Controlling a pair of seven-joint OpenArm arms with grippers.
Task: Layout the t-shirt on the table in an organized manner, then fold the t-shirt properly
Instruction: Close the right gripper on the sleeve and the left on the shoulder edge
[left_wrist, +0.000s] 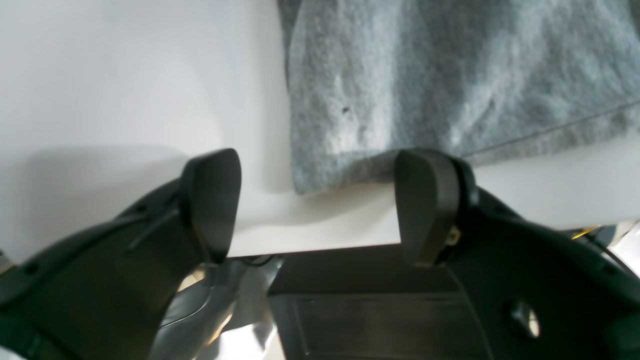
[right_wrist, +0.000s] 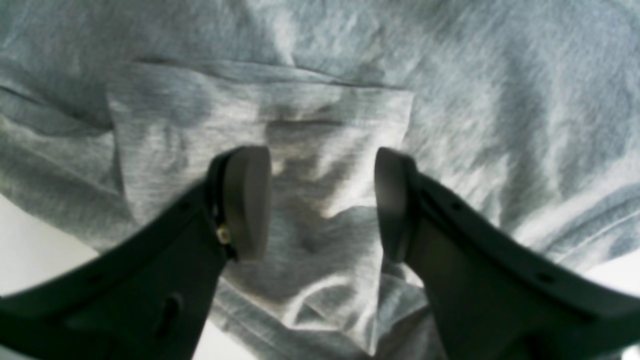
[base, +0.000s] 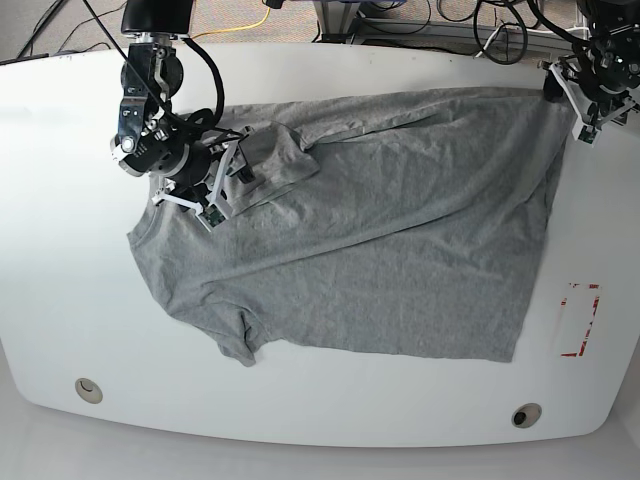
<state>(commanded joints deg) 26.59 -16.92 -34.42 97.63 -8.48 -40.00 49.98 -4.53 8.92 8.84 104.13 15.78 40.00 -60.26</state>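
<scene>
T-shirt (base: 380, 230) lies mostly spread on the desk (base: 330, 410), body fairly flat w/ diagonal wrinkles, but one sleeve is folded back over the chest directly under the right end effector (base: 215, 180), at the base view's left. Wrist view shows that end effector's pads spread apart, nothing pinched, the doubled sleeve flap (right_wrist: 260, 110) just ahead of and between them and bunched cloth below. To do this step well, imo: come down so one pad goes under the flap's free edge only, close on a single layer, then pull outward and away from the shirt body, low over the desk, so the sleeve unrolls flat instead of dragging the torso. Moving right: far hem corner (left_wrist: 305, 175) sits just ahead of the left end effector (left_wrist: 320, 200), between its pads and nearer the one on the wrist view's right; pads also spread, holding nothing, desk edge right below. That arm could pin or lightly tension the corner while the sleeve gets pulled, keeping the rest from shifting. Red tape rectangle (base: 580, 320) is well apart, not in play.
</scene>
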